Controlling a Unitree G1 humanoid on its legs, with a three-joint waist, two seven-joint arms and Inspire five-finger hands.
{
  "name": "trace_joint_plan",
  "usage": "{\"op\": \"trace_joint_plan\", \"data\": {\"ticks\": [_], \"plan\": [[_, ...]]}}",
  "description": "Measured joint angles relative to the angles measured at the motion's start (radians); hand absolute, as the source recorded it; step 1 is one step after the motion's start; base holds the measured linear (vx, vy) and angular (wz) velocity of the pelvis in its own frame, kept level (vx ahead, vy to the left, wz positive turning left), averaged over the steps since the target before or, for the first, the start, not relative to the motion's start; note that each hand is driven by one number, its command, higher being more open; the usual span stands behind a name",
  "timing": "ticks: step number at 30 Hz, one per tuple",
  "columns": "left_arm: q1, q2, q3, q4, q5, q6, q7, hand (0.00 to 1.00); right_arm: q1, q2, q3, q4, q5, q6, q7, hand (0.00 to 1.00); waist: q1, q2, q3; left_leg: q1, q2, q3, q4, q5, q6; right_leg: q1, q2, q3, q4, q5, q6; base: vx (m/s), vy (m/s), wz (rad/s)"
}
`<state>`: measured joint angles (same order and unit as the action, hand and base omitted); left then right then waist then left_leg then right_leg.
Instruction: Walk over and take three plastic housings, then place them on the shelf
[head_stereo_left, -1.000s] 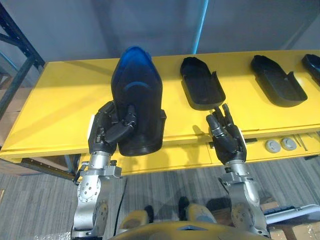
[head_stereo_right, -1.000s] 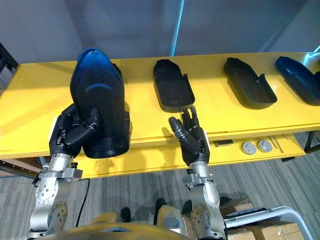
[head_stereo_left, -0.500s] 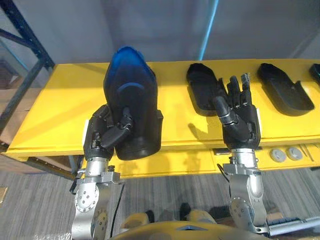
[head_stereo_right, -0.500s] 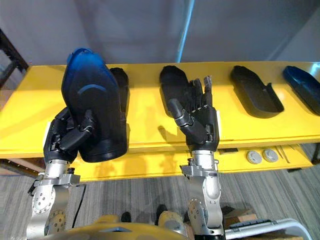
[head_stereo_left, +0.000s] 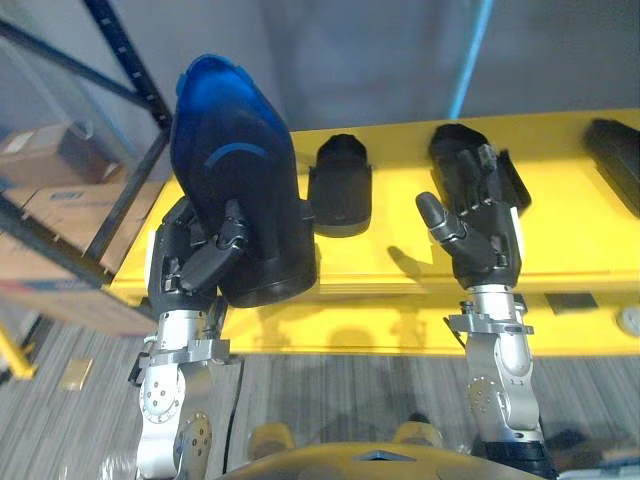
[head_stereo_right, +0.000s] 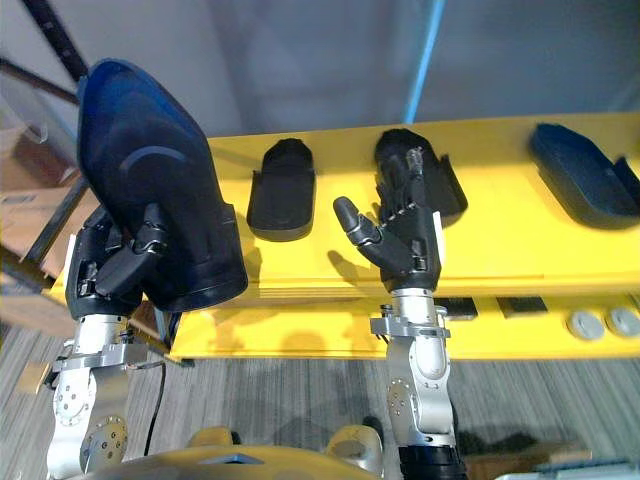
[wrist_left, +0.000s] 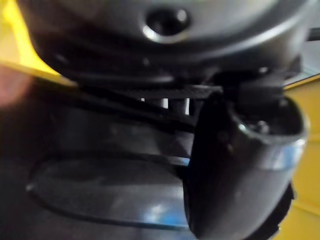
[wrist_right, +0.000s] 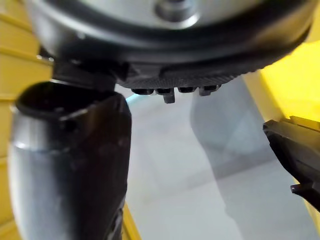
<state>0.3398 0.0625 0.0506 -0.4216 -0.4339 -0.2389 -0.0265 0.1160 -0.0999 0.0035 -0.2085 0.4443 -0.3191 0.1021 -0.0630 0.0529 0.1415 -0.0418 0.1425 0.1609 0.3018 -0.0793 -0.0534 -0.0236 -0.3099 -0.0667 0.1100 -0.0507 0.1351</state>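
Your left hand (head_stereo_left: 190, 255) is gripping a glossy, dark-blue, dome-ended plastic housing (head_stereo_left: 235, 170). Its fingers and thumb are curling round the wide lower end, holding it upright above the yellow table (head_stereo_left: 560, 220). Your right hand (head_stereo_left: 485, 235) is hovering empty, fingers straight, before a matte black housing (head_stereo_left: 450, 145). A shorter black housing (head_stereo_left: 340, 185) is lying between them. The right eye view is showing more of a dark-blue shell (head_stereo_right: 580, 185) farther right.

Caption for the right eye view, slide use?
Left hand grips a raised dark blue housing; open right hand held up before a yellow table bearing more housings.
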Motion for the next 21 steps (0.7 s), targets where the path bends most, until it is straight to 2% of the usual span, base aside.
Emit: {"op": "trace_joint_plan", "data": {"ticks": [1,2,3,5,7,8,10,12,14,15,16,17,19,21], "plan": [[-0.008,-0.001,-0.001,0.002,0.000,0.001,-0.005,0.00,0.000,0.001,-0.004,0.000,-0.001,-0.001,-0.004,1.00,-0.011,-0.002,0.001,0.002,-0.019,0.012,-0.027,-0.024,-0.016,-0.003,-0.016,0.008,-0.020,0.008,0.000,-0.01,0.404,0.30],[-0.035,0.014,0.001,0.018,0.001,0.002,-0.014,0.00,-0.002,0.019,-0.012,0.016,-0.006,-0.001,-0.007,1.00,-0.018,-0.026,0.014,0.016,-0.052,0.017,-0.051,-0.052,-0.050,0.005,-0.049,0.024,-0.030,0.060,0.020,-0.03,0.415,0.28],[-0.039,0.018,0.006,0.033,0.001,0.004,-0.018,0.00,-0.001,0.027,-0.011,0.032,-0.006,0.000,-0.017,1.00,-0.019,-0.034,0.015,0.021,-0.063,0.017,-0.048,-0.056,-0.043,0.012,-0.058,0.024,-0.026,0.071,0.030,-0.05,0.313,0.06],[-0.036,0.021,0.028,0.069,0.008,0.016,-0.030,0.00,0.002,0.044,0.022,0.072,-0.007,0.000,-0.044,1.00,0.009,-0.036,0.013,0.049,-0.068,0.031,-0.042,-0.075,-0.040,0.022,-0.059,-0.014,-0.013,0.114,0.046,-0.04,0.168,-0.25],[-0.037,0.046,0.049,0.074,0.023,0.029,-0.036,0.00,0.012,0.078,0.045,0.075,-0.020,-0.001,-0.066,1.00,0.013,-0.041,0.010,0.052,-0.061,0.035,-0.035,-0.096,-0.044,0.024,-0.058,-0.063,0.008,0.120,0.044,-0.04,0.056,-0.09],[-0.037,0.054,0.048,0.074,0.023,0.029,-0.043,0.00,0.013,0.084,0.046,0.075,-0.032,-0.001,-0.072,1.00,0.016,-0.042,0.009,0.052,-0.059,0.037,-0.035,-0.101,-0.044,0.023,-0.058,-0.083,0.008,0.119,0.037,-0.02,-0.005,-0.09],[-0.038,0.067,0.040,0.066,0.053,0.037,-0.073,0.00,0.014,0.084,0.049,0.075,-0.048,-0.001,-0.088,1.00,0.022,-0.033,0.002,0.047,-0.043,0.045,-0.055,-0.108,-0.048,0.000,-0.036,-0.147,0.006,0.146,-0.028,-0.01,-0.029,-0.22],[-0.047,0.081,0.026,0.059,0.056,0.053,-0.088,0.00,0.020,0.084,0.052,0.075,-0.051,-0.001,-0.104,1.00,0.024,-0.033,-0.007,0.050,-0.028,0.046,-0.097,-0.090,-0.047,-0.013,-0.002,-0.150,-0.023,0.174,-0.062,0.00,-0.025,-0.29],[-0.074,0.101,0.020,0.059,0.057,0.072,-0.087,0.00,0.026,0.083,0.055,0.075,-0.087,0.000,-0.115,1.00,0.022,-0.048,-0.017,0.050,-0.009,0.053,-0.120,-0.070,-0.061,-0.022,0.032,-0.159,-0.026,0.125,-0.080,0.05,-0.078,-0.21],[-0.090,0.096,0.020,0.059,0.057,0.081,-0.078,0.00,0.023,0.068,0.058,0.074,-0.087,-0.001,-0.111,1.00,0.020,-0.053,-0.021,0.050,0.007,0.055,-0.128,-0.051,-0.075,-0.024,0.047,-0.162,-0.038,0.131,-0.071,0.10,-0.125,-0.11],[-0.106,0.087,0.019,0.059,0.061,0.089,-0.062,0.00,0.021,0.047,0.053,0.074,-0.084,-0.001,-0.105,1.00,0.018,-0.052,-0.020,0.051,0.018,0.055,-0.134,-0.040,-0.082,-0.024,0.059,-0.168,-0.051,0.147,-0.048,0.10,-0.123,-0.10],[-0.110,0.082,0.019,0.058,0.066,0.089,-0.055,0.00,0.018,0.035,0.050,0.074,-0.084,0.000,-0.101,1.00,0.018,-0.048,-0.020,0.050,0.025,0.056,-0.136,-0.038,-0.084,-0.024,0.066,-0.168,-0.061,0.153,-0.039,0.07,-0.084,-0.14],[-0.110,0.053,0.018,0.058,0.092,0.094,0.004,0.00,-0.005,-0.013,0.037,0.074,-0.081,0.003,-0.070,1.00,0.017,-0.031,-0.021,0.053,0.043,0.063,-0.141,-0.035,-0.088,-0.028,0.084,-0.169,-0.067,0.158,-0.031,0.04,-0.057,-0.15],[-0.110,0.037,0.019,0.057,0.091,0.095,0.037,0.00,-0.018,-0.026,0.025,0.072,-0.081,0.003,-0.062,1.00,0.017,-0.027,-0.023,0.063,0.045,0.064,-0.158,-0.028,-0.091,-0.027,0.088,-0.171,-0.067,0.158,-0.031,0.01,-0.014,-0.02]]}}
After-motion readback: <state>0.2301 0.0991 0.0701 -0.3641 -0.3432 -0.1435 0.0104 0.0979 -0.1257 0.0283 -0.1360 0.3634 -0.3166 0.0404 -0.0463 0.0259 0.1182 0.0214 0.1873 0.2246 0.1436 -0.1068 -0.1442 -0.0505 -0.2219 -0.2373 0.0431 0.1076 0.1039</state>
